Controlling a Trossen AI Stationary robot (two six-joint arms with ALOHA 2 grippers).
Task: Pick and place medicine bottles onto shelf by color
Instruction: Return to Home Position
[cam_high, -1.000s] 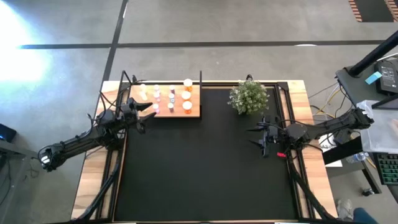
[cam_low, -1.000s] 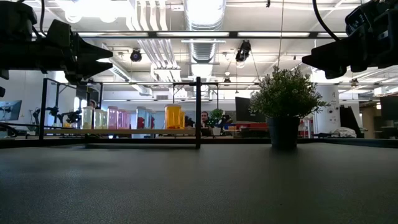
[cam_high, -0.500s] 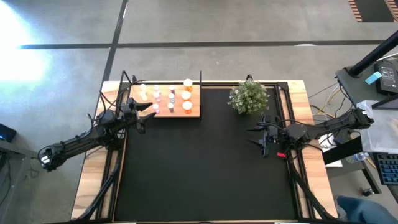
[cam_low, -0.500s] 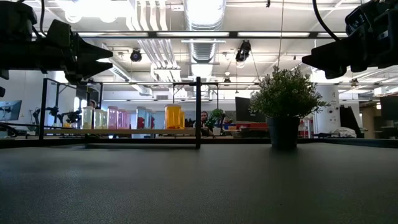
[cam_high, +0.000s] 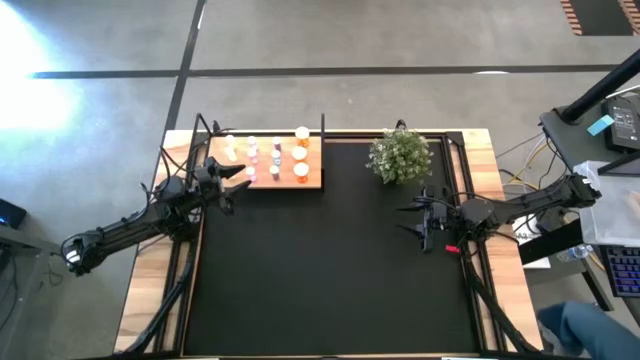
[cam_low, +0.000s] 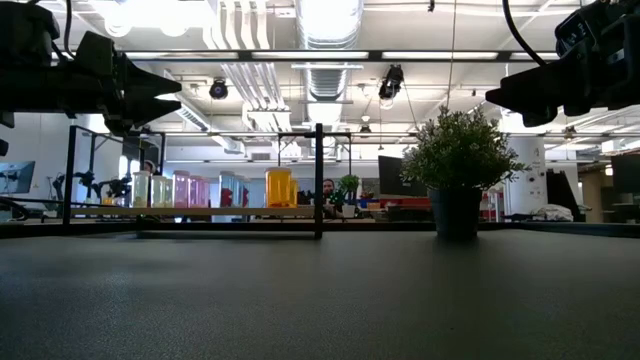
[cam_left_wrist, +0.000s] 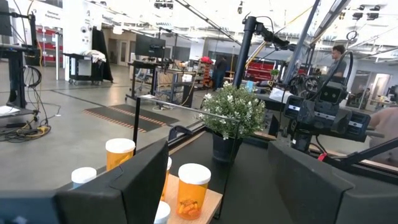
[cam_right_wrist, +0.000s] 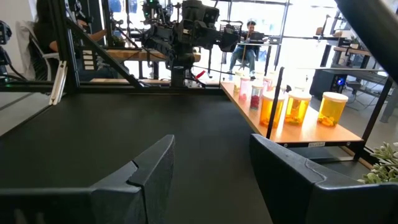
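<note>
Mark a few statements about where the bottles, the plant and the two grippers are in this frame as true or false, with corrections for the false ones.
1. The medicine bottles stand on the shelf. True.
2. Both grippers are shut on bottles. False: the left gripper, by the shelf's left end, and the right gripper, over the mat's right side, are both open and hold nothing.
3. The orange bottles are at the shelf end nearest the plant. True.
4. The plant stands on the shelf. False: it stands on the black mat, beside the shelf and apart from it.
</note>
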